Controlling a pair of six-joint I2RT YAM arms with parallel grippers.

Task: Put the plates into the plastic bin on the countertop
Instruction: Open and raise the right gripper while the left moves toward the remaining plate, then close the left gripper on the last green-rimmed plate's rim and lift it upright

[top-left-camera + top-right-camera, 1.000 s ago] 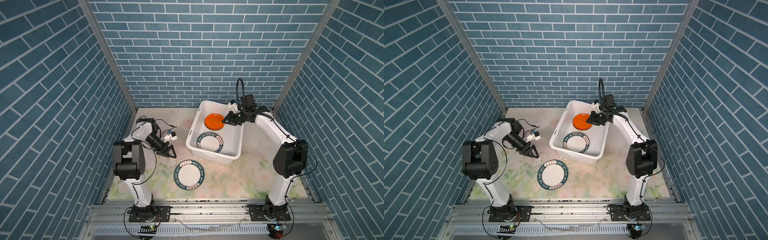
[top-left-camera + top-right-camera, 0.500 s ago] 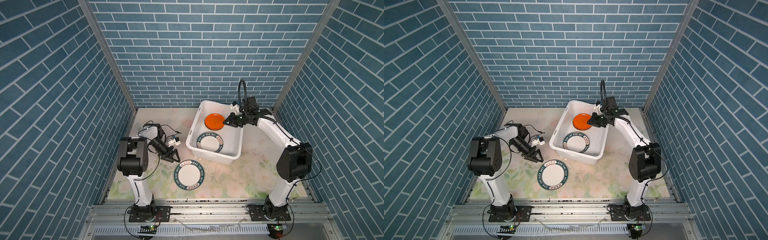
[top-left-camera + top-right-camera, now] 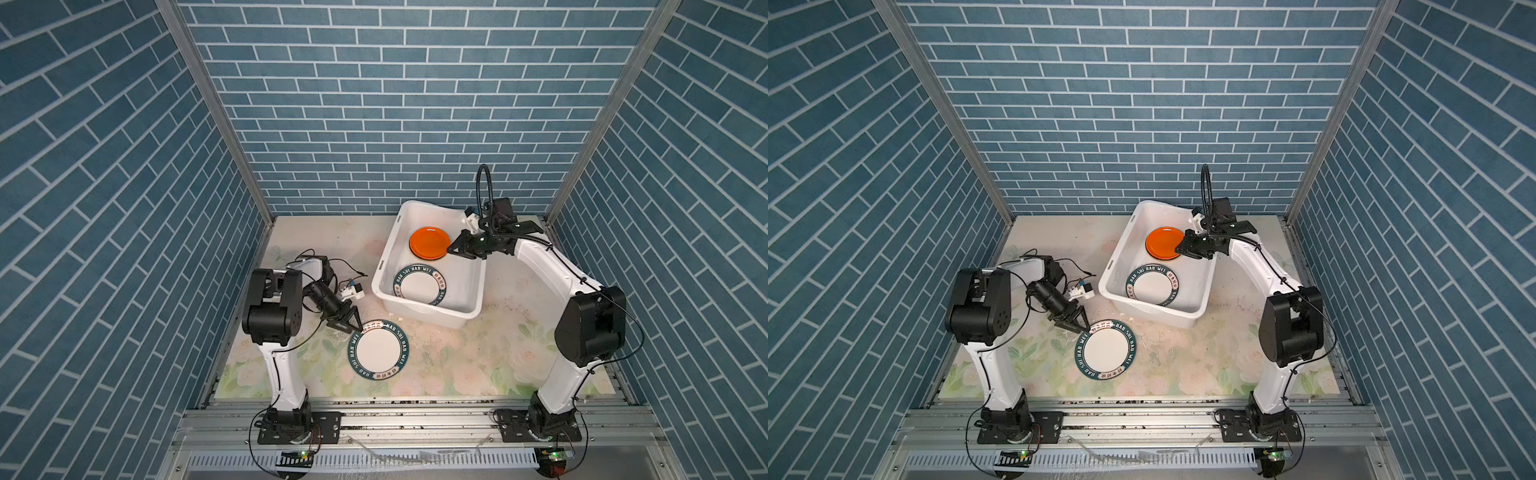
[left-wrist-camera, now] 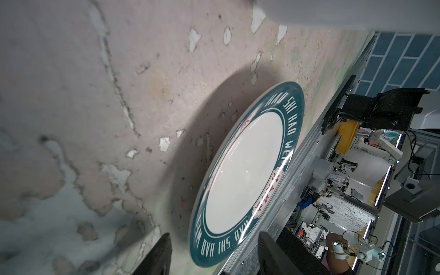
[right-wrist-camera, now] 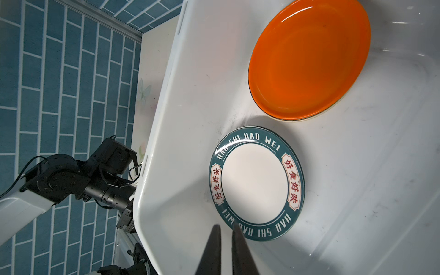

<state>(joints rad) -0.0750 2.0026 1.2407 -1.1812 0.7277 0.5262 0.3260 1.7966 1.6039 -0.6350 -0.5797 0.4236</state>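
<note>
A white plate with a lettered dark-green rim (image 3: 379, 350) (image 3: 1105, 350) (image 4: 245, 176) lies flat on the flowered countertop (image 3: 478, 361). My left gripper (image 3: 350, 328) (image 3: 1079, 328) (image 4: 215, 247) is open at the plate's back-left edge, and in the left wrist view its fingers straddle the rim. The white plastic bin (image 3: 432, 316) (image 3: 1158, 318) (image 5: 190, 119) holds an orange plate (image 3: 429, 243) (image 3: 1164, 243) (image 5: 309, 59) and a second green-rimmed plate (image 3: 419, 285) (image 3: 1152, 286) (image 5: 256, 183). My right gripper (image 3: 451, 250) (image 3: 1178, 250) (image 5: 225, 229) hangs shut and empty over the bin, beside the orange plate.
Blue brick-pattern walls close in the left, back and right sides. An aluminium rail (image 3: 415, 411) carrying both arm bases runs along the front edge. The bin sits at the back right, its near corner close to the loose plate. The countertop's print is worn and flaking around the plate.
My left gripper has moved forward and right up to the loose plate's rim, with its jaws narrowing. The right gripper has stayed over the bin, shut.
</note>
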